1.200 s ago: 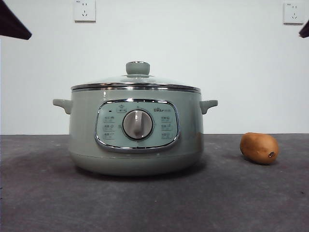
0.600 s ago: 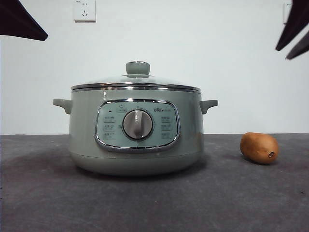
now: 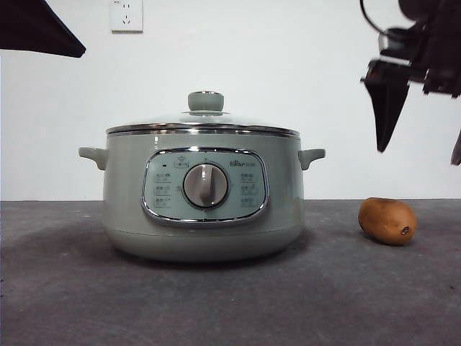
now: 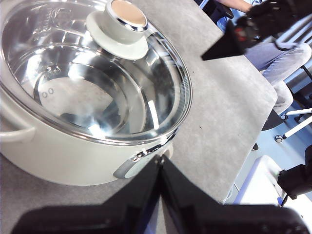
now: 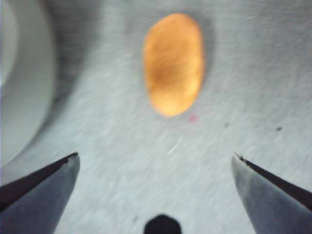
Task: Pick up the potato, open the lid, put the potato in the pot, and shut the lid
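Brown potato [image 3: 387, 220] lies alone on the grey table [image 3: 65, 295] beside the pot [image 3: 203, 198], lid [image 3: 203, 121] on; right gripper [image 3: 421, 148] hangs above it. Left wrist: left gripper [image 4: 160, 163] pinched together beside the pot, waiting. Right wrist: jaws spread wide, potato ahead. My advice: centre over it, drop, then squeeze across its narrow middle. Count: one potato, one pot, one lid.
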### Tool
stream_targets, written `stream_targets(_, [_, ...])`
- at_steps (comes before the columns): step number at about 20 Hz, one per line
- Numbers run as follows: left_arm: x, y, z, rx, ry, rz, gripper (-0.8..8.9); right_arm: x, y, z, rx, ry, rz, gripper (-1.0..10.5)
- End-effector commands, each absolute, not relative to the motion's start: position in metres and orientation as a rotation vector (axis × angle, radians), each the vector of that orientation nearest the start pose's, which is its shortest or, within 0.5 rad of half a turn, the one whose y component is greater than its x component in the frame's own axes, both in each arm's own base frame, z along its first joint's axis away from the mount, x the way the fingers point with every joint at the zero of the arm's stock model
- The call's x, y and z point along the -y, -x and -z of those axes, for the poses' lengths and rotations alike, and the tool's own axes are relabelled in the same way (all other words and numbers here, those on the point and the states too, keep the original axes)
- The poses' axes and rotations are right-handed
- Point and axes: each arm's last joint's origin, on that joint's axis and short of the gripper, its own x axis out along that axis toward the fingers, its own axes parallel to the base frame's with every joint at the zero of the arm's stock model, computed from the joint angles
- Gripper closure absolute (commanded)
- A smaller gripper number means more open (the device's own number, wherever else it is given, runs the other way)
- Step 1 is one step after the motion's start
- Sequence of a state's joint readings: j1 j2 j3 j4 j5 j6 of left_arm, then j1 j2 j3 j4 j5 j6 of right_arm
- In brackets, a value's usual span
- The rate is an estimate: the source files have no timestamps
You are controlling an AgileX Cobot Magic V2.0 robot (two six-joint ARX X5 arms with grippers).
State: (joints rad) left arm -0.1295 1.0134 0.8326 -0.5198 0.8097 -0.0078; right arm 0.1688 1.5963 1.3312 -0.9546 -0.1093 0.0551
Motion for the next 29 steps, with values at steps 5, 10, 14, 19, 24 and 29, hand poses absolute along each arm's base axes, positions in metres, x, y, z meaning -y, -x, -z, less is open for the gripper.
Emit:
stream_targets(5, [0.047, -0.195, -0.286, -0.691, 0.237, 0.904, 8.16, -0.062, -0.345, -0.232, -1.218, 0.003, -0.204, 1.9])
stream_targets(10, [0.046, -0.195, -0.284, -0.702, 0.214, 0.840, 8.16, -0.065, -0.365, -0.199, -1.230, 0.007, -0.205, 1.9])
stream_targets(14, [0.046, -0.195, -0.283, -0.718, 0.214, 0.829, 8.16, -0.067, -0.373, -0.180, -1.249, 0.026, -0.215, 3.7])
stream_targets(19, [0.046, -0.195, -0.282, -0.722, 0.191, 0.791, 8.16, -0.066, -0.376, -0.173, -1.252, 0.044, -0.204, 9.6])
stream_targets(24, [0.056, -0.195, -0.289, -0.701, 0.120, 0.791, 8.14, -0.065, -0.369, -0.197, -1.205, 0.042, -0.207, 9.6])
stream_targets(29, [0.074, -0.211, -0.314, -0.703, 0.087, 0.838, 8.13, -0.060, -0.338, -0.250, -1.158, 0.060, -0.223, 9.6])
